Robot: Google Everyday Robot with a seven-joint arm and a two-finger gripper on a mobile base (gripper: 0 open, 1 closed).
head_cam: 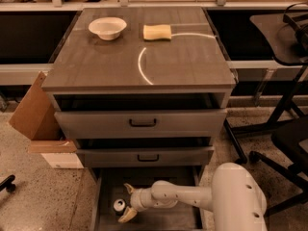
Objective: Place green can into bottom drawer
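The green can (118,206) stands upright on the floor of the pulled-out bottom drawer (166,221), near its left side, with its silver top showing. My gripper (127,203) reaches into the drawer from the right, at the end of my white arm (192,196). Its fingers (128,189) are spread wide, one behind the can and one in front of it, and do not squeeze it. The can sits just left of the fingertips.
The two upper drawers (142,123) with black handles stand slightly open above the gripper. A white bowl (107,27) and a yellow sponge (157,32) lie on the cabinet top. A cardboard box (33,110) stands at the left, and office chair legs (274,129) at the right.
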